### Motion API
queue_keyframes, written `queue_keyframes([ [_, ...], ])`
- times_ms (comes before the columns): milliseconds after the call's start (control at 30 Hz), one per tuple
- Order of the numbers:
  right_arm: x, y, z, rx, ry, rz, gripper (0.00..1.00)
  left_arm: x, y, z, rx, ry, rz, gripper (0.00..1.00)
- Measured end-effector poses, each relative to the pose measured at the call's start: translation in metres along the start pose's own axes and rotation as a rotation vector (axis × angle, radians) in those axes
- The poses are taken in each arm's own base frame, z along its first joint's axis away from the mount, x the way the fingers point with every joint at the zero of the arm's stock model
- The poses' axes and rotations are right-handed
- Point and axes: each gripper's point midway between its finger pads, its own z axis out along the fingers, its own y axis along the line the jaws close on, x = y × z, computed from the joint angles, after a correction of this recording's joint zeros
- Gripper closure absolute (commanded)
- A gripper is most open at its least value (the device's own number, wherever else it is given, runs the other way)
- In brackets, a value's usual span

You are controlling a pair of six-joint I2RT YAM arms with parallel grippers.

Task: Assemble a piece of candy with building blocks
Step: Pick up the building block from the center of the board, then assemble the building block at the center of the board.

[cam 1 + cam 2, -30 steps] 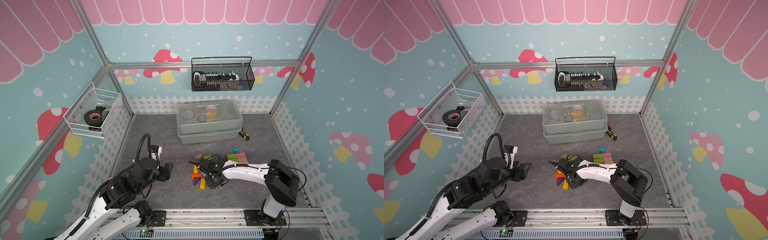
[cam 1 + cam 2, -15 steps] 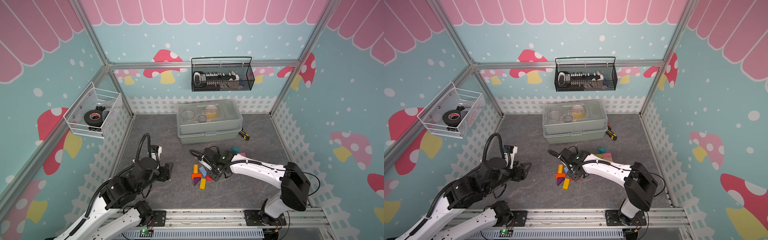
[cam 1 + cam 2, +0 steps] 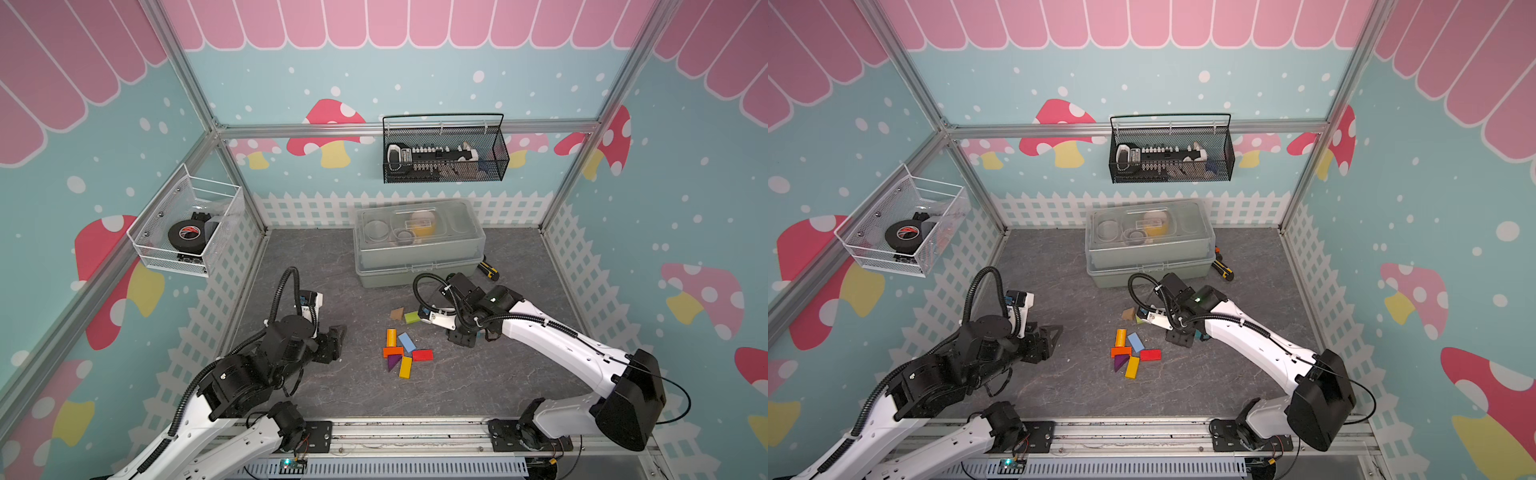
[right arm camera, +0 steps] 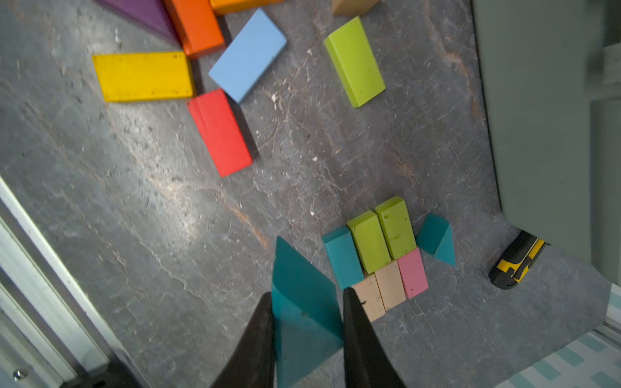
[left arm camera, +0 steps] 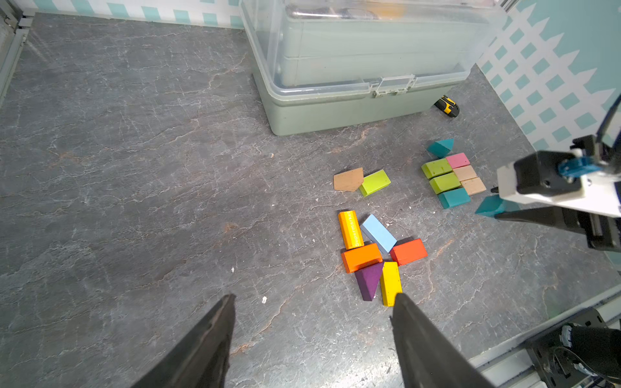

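My right gripper (image 4: 307, 292) is shut on a teal triangular prism (image 4: 302, 302), held well above the floor next to a tight group of building blocks (image 5: 450, 178). That group has a teal bar (image 4: 342, 257), two green bars (image 4: 368, 242), a pink bar (image 4: 413, 273), two tan bars (image 4: 389, 285) and a second teal prism (image 4: 435, 243) at its far end. A loose cluster (image 3: 405, 353) of orange, blue, red, purple and yellow blocks lies mid-floor. My left gripper (image 5: 314, 297) is open and holds nothing, left of that cluster.
A lime bar (image 3: 411, 318) and a tan piece (image 3: 397, 312) lie behind the cluster. A lidded plastic box (image 3: 419, 249) stands at the back, with a yellow-black tool (image 3: 488, 270) beside it. Wire baskets (image 3: 444, 153) hang on the walls.
My right arm has swung from the loose cluster rightward and back to the tight group, with the teal prism in its jaws. The left arm has stayed put.
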Motion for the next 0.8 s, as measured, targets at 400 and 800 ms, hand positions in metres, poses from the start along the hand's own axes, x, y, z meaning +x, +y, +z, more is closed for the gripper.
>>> queue_keyframes([
  [400,0.081,0.014,0.031,-0.121,0.178,-0.173,0.98,-0.003,0.001,-0.006,0.014,-0.024,-0.009,0.27],
  [800,0.092,0.004,0.071,-0.225,0.127,-0.21,1.0,-0.003,0.001,-0.009,0.022,-0.033,-0.012,0.27],
])
